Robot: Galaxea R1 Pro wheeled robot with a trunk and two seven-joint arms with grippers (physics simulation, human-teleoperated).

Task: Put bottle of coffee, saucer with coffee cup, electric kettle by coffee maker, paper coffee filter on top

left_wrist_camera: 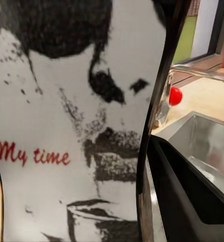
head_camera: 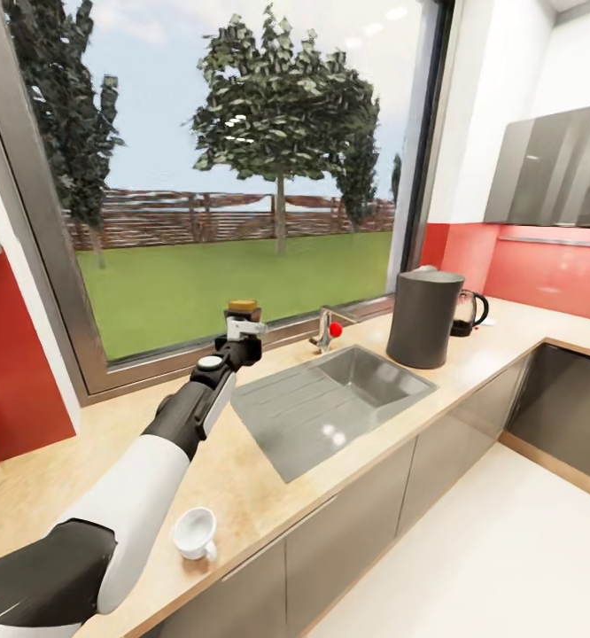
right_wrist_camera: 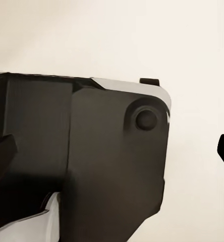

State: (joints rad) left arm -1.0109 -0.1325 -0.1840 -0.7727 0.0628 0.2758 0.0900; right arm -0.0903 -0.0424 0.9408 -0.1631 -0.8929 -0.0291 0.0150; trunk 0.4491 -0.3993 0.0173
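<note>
My left gripper (head_camera: pixel 244 324) is shut on the bottle of coffee (head_camera: pixel 242 309), a brown jar with a yellow lid, held up above the kitchen countertop (head_camera: pixel 251 478) left of the sink. In the left wrist view its white label (left_wrist_camera: pixel 66 126) reading "My time" sits tight against a dark finger (left_wrist_camera: pixel 192 196). The tall dark grey coffee maker (head_camera: pixel 423 319) stands right of the sink, and the glass electric kettle (head_camera: pixel 468 312) is just behind it. The white coffee cup (head_camera: pixel 195 534) rests near the counter's front edge by my left arm. My right gripper (right_wrist_camera: pixel 112 156) hangs open over pale floor. The saucer is out of view.
A steel sink with drainboard (head_camera: pixel 330 403) is set in the counter between the bottle and the coffee maker. Behind it stands a tap with a red knob (head_camera: pixel 334 330). A large window runs along the back. Grey wall cabinets (head_camera: pixel 561 168) hang at the right.
</note>
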